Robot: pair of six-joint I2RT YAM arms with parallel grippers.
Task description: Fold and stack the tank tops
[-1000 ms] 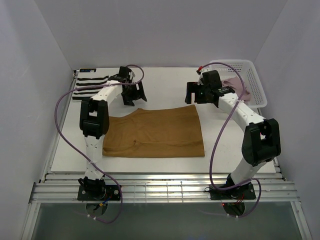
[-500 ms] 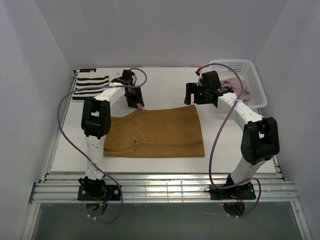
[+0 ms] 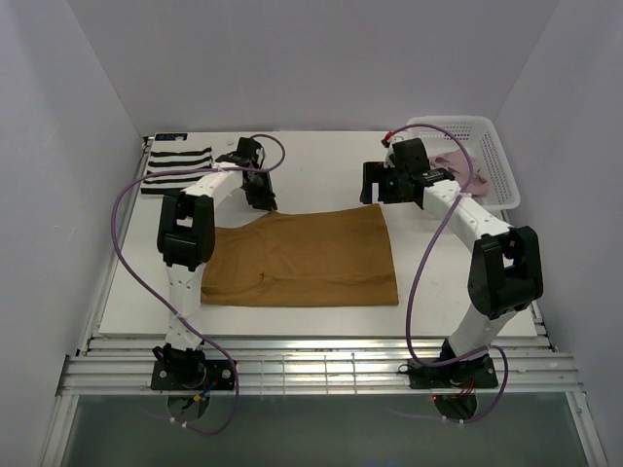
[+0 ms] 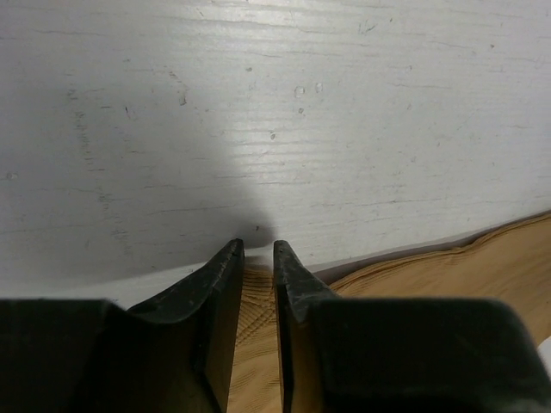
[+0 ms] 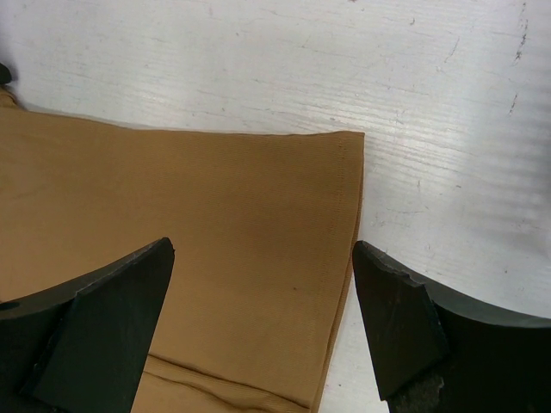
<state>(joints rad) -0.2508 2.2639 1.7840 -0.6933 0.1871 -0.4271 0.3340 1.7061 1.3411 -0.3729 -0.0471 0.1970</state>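
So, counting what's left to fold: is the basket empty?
Not empty: pink cloth lies bunched inside the basket at the table's far right corner.

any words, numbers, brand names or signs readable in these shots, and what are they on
None can be read.
The tan top, striped top, basket and table show no print.
A dark strip behind the striped top is too small to tell whether it carries text.
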